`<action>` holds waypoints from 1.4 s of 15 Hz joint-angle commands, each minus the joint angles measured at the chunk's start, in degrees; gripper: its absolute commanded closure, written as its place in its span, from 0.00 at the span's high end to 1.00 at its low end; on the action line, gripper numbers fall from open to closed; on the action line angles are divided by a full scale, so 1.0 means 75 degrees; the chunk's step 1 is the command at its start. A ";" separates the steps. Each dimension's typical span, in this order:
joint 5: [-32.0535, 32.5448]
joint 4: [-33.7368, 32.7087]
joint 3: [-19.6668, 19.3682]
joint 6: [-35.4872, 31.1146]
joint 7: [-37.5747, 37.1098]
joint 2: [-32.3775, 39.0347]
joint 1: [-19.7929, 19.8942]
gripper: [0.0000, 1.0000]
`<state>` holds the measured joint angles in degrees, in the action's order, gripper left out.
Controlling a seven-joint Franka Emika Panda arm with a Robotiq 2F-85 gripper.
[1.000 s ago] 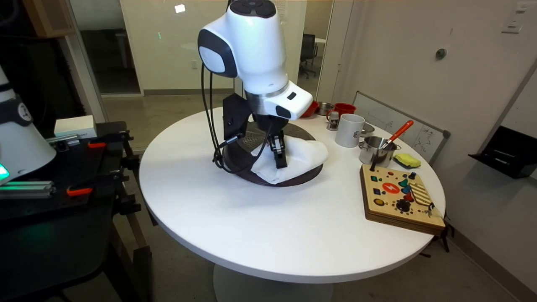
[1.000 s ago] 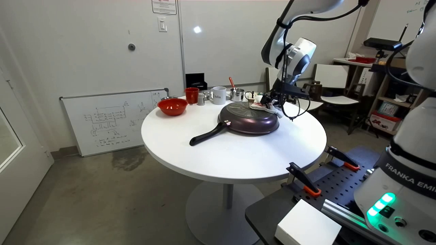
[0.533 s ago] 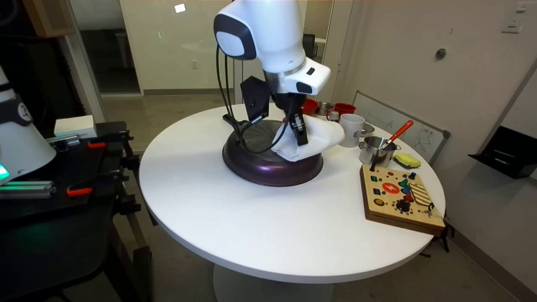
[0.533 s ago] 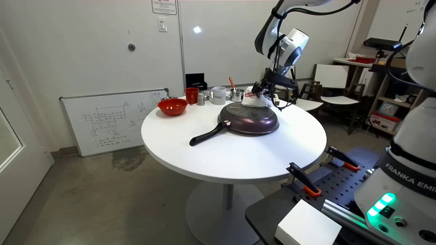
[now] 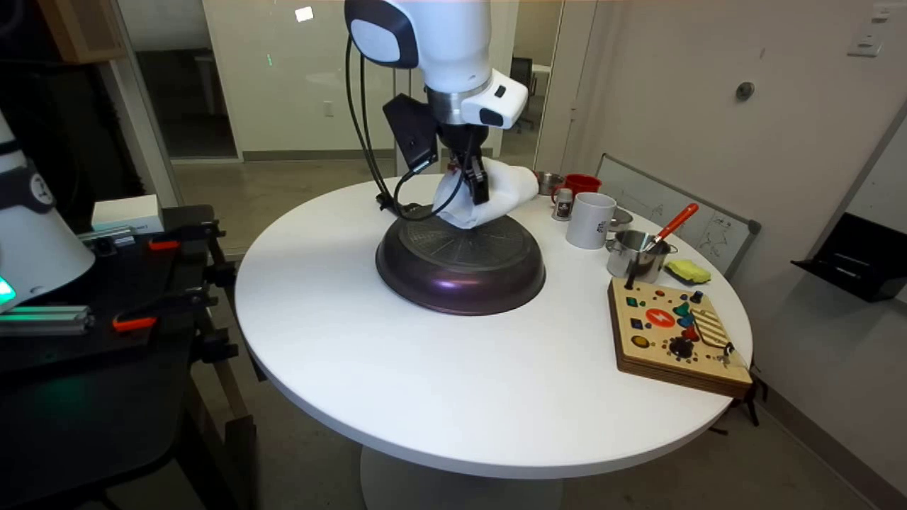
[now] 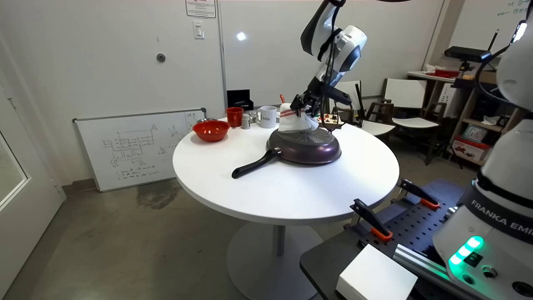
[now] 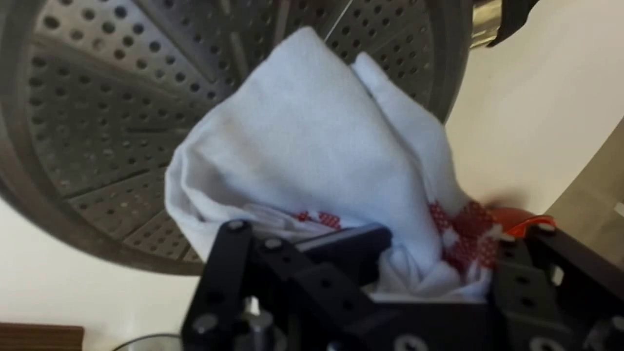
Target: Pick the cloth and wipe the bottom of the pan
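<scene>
The dark purple pan lies upside down on the round white table, its ridged, dotted bottom facing up, in both exterior views (image 5: 453, 283) (image 6: 310, 153). It also fills the upper left of the wrist view (image 7: 112, 122). My gripper (image 5: 479, 195) is shut on the white cloth (image 5: 511, 185), which has red checked stripes. The cloth (image 6: 291, 123) hangs bunched from the fingers over the pan bottom, and I cannot tell if its lower edge touches it. In the wrist view the cloth (image 7: 312, 122) is pinched between the fingers and hides part of the pan. The right finger's tip is partly hidden.
The pan's black handle (image 6: 255, 167) points outward. A red bowl (image 6: 211, 131), red cup (image 6: 234, 117), shaker (image 5: 562, 205), white mug (image 5: 590, 221), steel pot (image 5: 634, 256), yellow sponge (image 5: 687, 270) and wooden switch board (image 5: 673, 340) stand around the table's edge.
My gripper has risen and carried the cloth, held throughout, across the pan towards the handle side, uncovering the pan's other side. The pan has not moved.
</scene>
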<state>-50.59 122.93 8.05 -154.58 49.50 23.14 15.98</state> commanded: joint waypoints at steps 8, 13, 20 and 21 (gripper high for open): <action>-0.0216 0.0921 -0.0051 0.0384 0.0568 -0.0127 -0.0340 0.03; -0.0354 0.0659 0.0169 -0.0599 0.0700 0.0276 -0.0187 0.04; -0.0300 0.0077 0.0134 -0.1576 0.0783 0.0725 0.0130 0.03; -0.0298 -0.0027 0.0135 -0.1658 0.0799 0.0769 0.0211 0.03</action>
<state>-51.38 125.65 8.73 -164.78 53.17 27.19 15.93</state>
